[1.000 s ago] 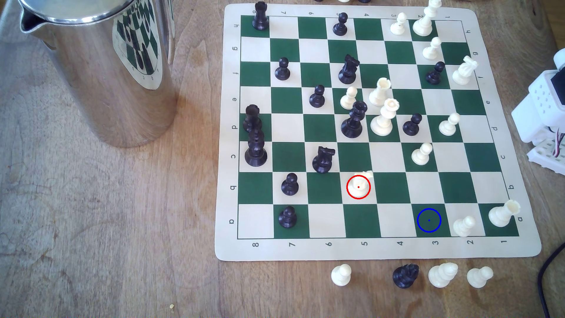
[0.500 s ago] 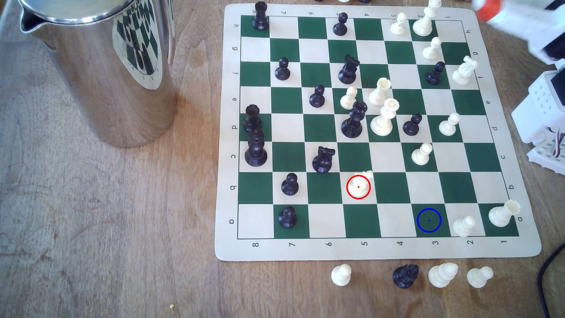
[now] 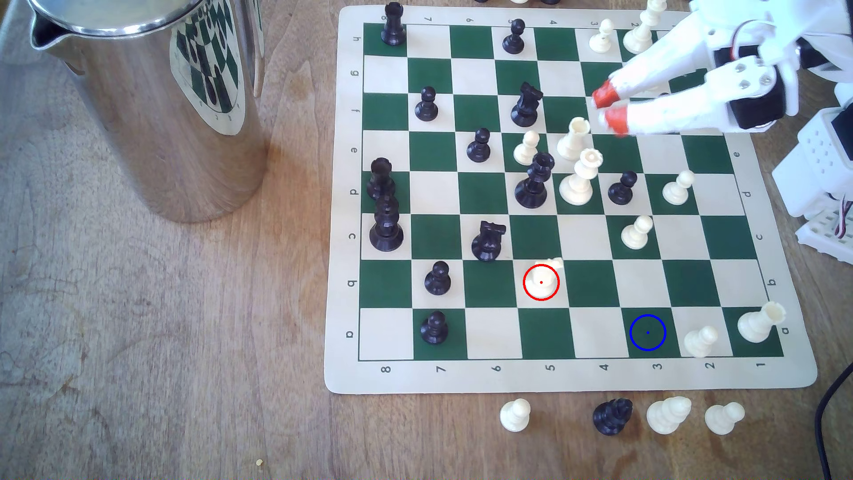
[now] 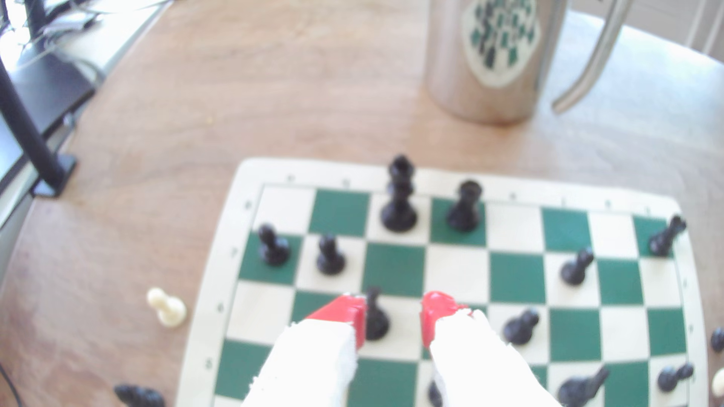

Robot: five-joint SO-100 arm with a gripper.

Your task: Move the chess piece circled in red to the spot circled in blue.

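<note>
The chess piece (image 3: 541, 282), a cream knight ringed in red, stands on a cream square in row b of the green-and-cream board (image 3: 339, 207). The spot (image 3: 647, 332) is a bare dark green square in row a with a blue ring and dot, two files to the exterior view's right of the knight. My gripper (image 3: 610, 108) hovers open over the board's far right part, well away from the knight, its red fingertips (image 3: 604, 94) apart and holding nothing. In the wrist view the gripper (image 4: 393, 319) frames a black piece down on the board.
Black and cream pieces crowd the board's middle, among them a cream queen (image 3: 579, 177) and a black queen (image 3: 533, 182). A cream pawn (image 3: 700, 340) and a rook (image 3: 759, 321) stand right of the spot. A steel jug (image 3: 152, 106) sits at left. Several captured pieces (image 3: 667, 414) line the near edge.
The arm has swung in from the exterior view's upper right corner, leftward and down over the board. No chess piece has moved.
</note>
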